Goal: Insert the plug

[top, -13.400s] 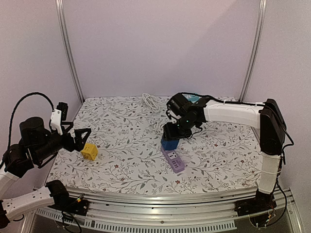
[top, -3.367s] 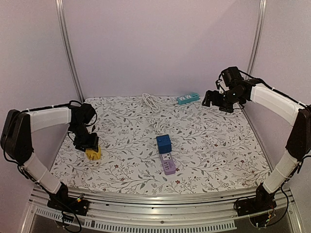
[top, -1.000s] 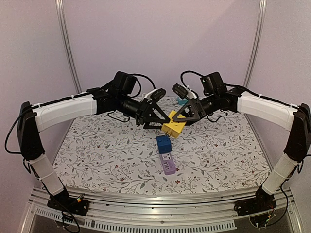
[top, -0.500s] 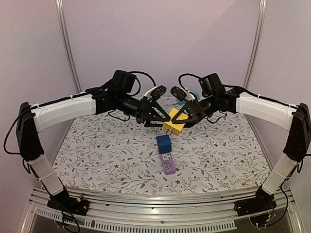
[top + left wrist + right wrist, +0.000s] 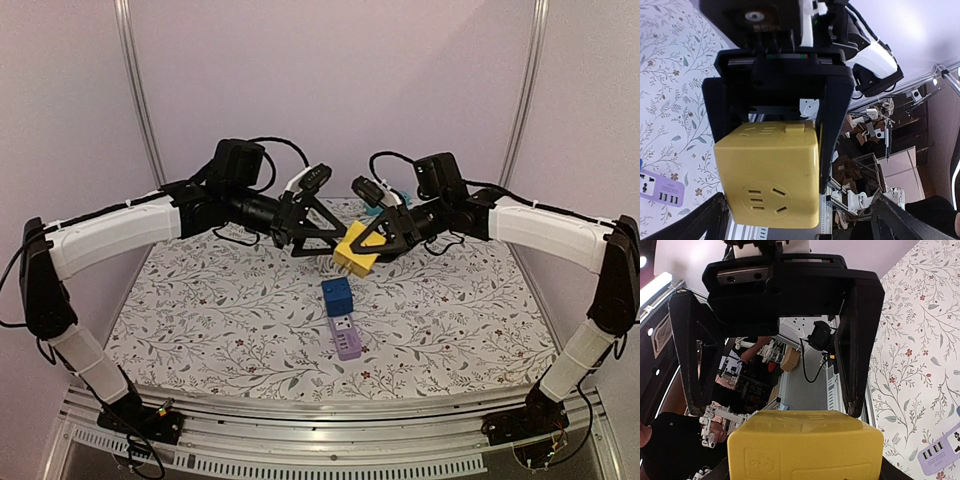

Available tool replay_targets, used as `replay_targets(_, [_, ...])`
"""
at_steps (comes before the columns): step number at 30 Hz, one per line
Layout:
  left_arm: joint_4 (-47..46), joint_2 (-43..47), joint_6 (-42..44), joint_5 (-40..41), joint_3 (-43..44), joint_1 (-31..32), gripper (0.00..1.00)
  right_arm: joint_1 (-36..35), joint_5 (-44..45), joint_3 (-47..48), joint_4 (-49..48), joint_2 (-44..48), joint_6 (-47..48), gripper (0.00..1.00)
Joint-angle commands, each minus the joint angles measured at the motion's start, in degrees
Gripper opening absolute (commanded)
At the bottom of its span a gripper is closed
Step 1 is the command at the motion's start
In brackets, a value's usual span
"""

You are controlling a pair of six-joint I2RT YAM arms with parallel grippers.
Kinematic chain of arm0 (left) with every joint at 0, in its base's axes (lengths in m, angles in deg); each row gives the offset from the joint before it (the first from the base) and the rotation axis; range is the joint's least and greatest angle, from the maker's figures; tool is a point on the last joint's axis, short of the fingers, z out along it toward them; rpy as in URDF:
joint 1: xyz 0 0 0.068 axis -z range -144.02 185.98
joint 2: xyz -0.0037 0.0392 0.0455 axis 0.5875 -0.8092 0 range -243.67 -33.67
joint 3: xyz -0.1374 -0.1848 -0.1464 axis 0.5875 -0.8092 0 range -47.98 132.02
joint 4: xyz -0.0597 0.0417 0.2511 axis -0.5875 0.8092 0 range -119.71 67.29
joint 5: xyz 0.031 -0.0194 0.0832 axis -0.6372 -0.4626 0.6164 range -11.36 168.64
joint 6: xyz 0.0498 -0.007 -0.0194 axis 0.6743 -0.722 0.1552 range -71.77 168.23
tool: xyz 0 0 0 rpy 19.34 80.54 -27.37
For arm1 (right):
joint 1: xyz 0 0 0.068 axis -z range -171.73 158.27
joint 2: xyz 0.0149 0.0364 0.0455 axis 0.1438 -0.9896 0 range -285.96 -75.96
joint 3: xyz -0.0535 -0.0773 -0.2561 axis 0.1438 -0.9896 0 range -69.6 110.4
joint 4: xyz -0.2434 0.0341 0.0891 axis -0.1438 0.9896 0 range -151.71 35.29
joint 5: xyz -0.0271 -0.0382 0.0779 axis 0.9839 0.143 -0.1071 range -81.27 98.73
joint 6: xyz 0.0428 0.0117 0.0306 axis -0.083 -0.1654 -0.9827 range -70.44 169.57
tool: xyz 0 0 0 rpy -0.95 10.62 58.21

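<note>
The yellow cube plug (image 5: 352,253) hangs in the air above the middle of the table, held by my right gripper (image 5: 366,241), which is shut on it. In the right wrist view the cube (image 5: 805,445) fills the bottom. My left gripper (image 5: 320,240) is wide open just left of the cube, facing it, not touching. In the left wrist view the cube (image 5: 772,175) sits between the right gripper's black fingers (image 5: 832,125). Below it a purple power strip (image 5: 346,336) lies on the table with a blue cube (image 5: 337,296) on its far end.
A teal power strip (image 5: 372,207) lies at the back, mostly hidden behind the right gripper. The purple strip also shows in the left wrist view (image 5: 660,192) and the right wrist view (image 5: 940,452). Floral cloth (image 5: 200,300) covers the table; metal posts stand at the back corners.
My left gripper has drawn back to the left, away from the yellow cube. The cube stays in my right gripper and has risen slightly.
</note>
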Motion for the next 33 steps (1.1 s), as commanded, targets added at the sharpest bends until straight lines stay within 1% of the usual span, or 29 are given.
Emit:
replay_targets(1, [-6.9,3.8,-2.8,4.5,-3.6,0.2,0.99,-0.4,5.5,-1.4,-6.5,3.6,-4.1,0.22])
replay_targets(5, [-7.8,7.3,-1.5,12.3,-4.6,0.1,0.99,-0.4,10.4,-1.5,-11.3,4.1,-8.5,0.18])
replay_targets(8, [-1.0,10.2,4.3,22.7,-3.2,0.1,0.99,-0.4,14.7,-0.6,-13.4,4.0,-12.7,0.17])
replay_targets(11, [0.0,15.4,10.3,32.9,-5.7,0.3,0.99,-0.4,19.5,1.3,-11.1,3.4,-15.5,0.1])
replay_targets(12, [-1.1,17.4,12.8,36.4,-7.4,0.5,0.99,-0.4,21.7,2.1,-9.7,2.9,-16.0,0.07])
replay_targets(14, [-3.1,21.1,16.4,42.5,-11.3,0.7,0.99,-0.4,23.6,3.8,-6.6,2.0,-16.8,0.04])
replay_targets(15, [-4.3,22.9,18.4,44.6,-12.9,0.7,0.99,-0.4,25.4,5.0,-4.7,1.2,-17.2,0.01])
replay_targets(17, [-8.9,26.5,24.9,46.1,-16.8,2.0,0.99,-0.2,27.4,7.8,-1.4,0.1,-18.9,0.0])
replay_targets(18, [-10.3,28.1,29.2,48.2,-18.4,3.6,0.99,-0.1,28.2,9.5,0.2,-0.8,-20.7,0.0])
replay_targets(20, [-11.8,30.0,38.0,51.4,-20.5,6.5,0.99,0.2,29.1,12.9,3.3,-2.1,-23.1,0.0])
replay_targets(22, [-12.2,29.9,43.0,51.6,-21.0,7.4,0.99,0.4,28.4,15.1,4.8,-3.7,-25.9,0.0])
replay_targets(23, [-12.3,29.5,44.7,50.4,-21.0,7.5,0.99,0.5,27.9,15.6,4.9,-4.3,-27.2,0.0])
replay_targets(25, [-15.9,28.4,46.8,50.1,-21.4,8.1,1.0,0.5,27.2,16.4,5.0,-5.1,-29.1,0.0])
replay_targets(28, [-19.1,26.2,48.1,50.9,-20.8,8.8,0.99,0.5,27.8,17.6,5.4,-5.5,-30.2,0.0])
replay_targets(33, [-21.8,21.2,49.2,49.8,-18.4,9.3,1.0,0.3,27.2,17.6,2.4,-3.7,-32.4,0.0])
